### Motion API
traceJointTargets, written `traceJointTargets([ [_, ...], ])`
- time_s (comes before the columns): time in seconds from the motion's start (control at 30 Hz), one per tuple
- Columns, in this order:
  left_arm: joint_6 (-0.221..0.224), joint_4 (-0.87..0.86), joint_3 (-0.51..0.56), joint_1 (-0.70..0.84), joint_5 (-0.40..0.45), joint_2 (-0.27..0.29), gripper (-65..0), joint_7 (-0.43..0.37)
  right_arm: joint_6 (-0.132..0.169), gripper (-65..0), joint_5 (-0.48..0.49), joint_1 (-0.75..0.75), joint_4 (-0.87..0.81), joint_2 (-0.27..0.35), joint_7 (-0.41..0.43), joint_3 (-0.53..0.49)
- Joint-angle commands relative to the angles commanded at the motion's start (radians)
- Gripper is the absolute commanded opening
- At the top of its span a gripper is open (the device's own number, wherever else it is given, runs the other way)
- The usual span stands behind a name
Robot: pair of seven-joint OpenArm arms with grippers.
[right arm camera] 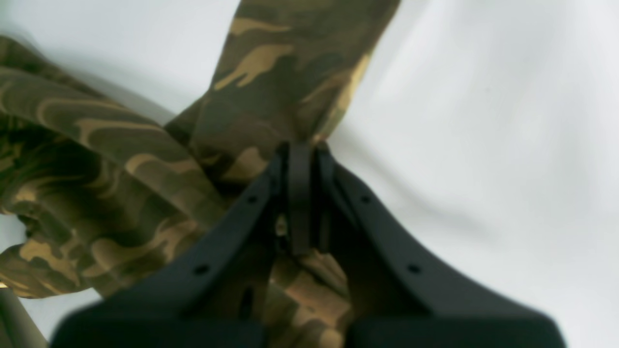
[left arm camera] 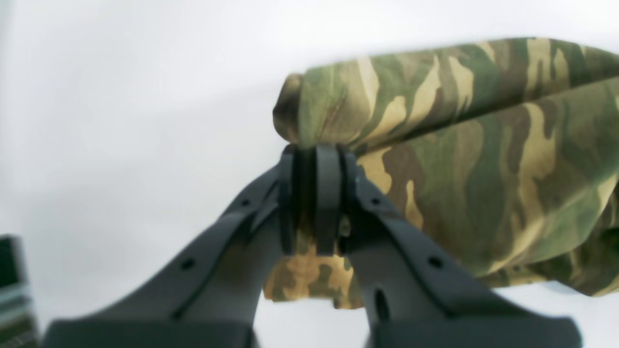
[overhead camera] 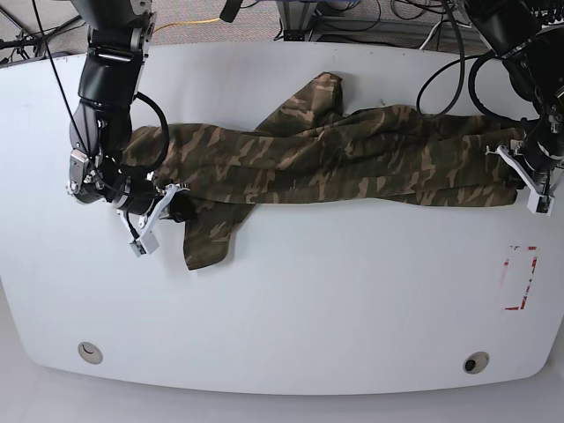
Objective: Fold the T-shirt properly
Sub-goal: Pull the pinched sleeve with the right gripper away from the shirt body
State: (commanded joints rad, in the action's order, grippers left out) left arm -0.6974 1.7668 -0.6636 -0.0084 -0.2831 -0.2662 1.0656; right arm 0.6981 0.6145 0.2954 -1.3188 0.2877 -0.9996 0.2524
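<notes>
The camouflage T-shirt (overhead camera: pixel 352 154) lies bunched and stretched in a long band across the white table (overhead camera: pixel 335 300), with one sleeve (overhead camera: pixel 313 97) pointing to the far side and another flap (overhead camera: pixel 211 238) hanging toward the near side. My left gripper (overhead camera: pixel 514 170) holds its right end; the left wrist view shows that gripper (left arm camera: pixel 314 151) shut on a fold of the T-shirt (left arm camera: pixel 483 159). At the left end, my right gripper (overhead camera: pixel 176 209) pinches the cloth, and in the right wrist view this gripper (right arm camera: pixel 300 146) is shut on the T-shirt (right arm camera: pixel 125 159).
A red-outlined rectangle (overhead camera: pixel 520 278) is marked near the table's right edge. Two round holes (overhead camera: pixel 88 352) (overhead camera: pixel 476 363) sit near the front edge. Cables (overhead camera: pixel 397 18) run behind the table's far edge. A dark object (left arm camera: pixel 14 285) shows at the left edge of the left wrist view.
</notes>
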Motion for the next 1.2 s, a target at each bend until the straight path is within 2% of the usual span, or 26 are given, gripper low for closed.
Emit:
traceJointTargets([
  [0.2, 0.000, 0.040, -0.002, -0.121, -0.002, 0.002, -62.1, 0.097, 0.000, -65.0, 0.000, 0.098, -0.015, 0.018, -0.040, -0.003],
  [0.43, 0.002, 0.041, -0.002, -0.333, 0.003, 0.003, -62.1, 0.170, 0.000, -65.0, 0.000, 0.296, -0.011, 0.094, -0.043, -0.011],
  [0.53, 0.006, 0.041, -0.002, -0.427, 0.005, 0.003, -62.1, 0.213, 0.000, -65.0, 0.000, 0.394, -0.009, 0.132, -0.077, -0.048],
  [0.67, 0.041, 0.041, 0.000, -0.537, -0.002, 0.000, -62.1, 0.239, 0.000, -65.0, 0.000, 0.543, -0.009, 0.161, -0.138, -0.071],
  [0.77, 0.043, 0.041, 0.002, -0.611, -0.002, -0.002, -62.1, 0.247, 0.000, -65.0, 0.000, 0.647, -0.009, 0.170, -0.172, -0.074],
  [0.87, 0.043, 0.041, 0.002, -0.698, -0.002, -0.023, -62.1, 0.290, 0.000, -65.0, 0.000, 0.761, -0.008, 0.198, -0.196, -0.087],
  [1.03, 0.043, 0.035, 0.008, -0.730, 0.000, -0.034, -60.8, 0.293, 0.000, -65.0, 0.000, 0.838, -0.009, 0.224, -0.196, -0.186],
  [1.2, 0.041, 0.035, 0.014, -0.612, -0.003, -0.020, -50.7, 0.293, 0.000, -65.0, 0.000, 0.815, -0.009, 0.219, -0.196, -0.184],
])
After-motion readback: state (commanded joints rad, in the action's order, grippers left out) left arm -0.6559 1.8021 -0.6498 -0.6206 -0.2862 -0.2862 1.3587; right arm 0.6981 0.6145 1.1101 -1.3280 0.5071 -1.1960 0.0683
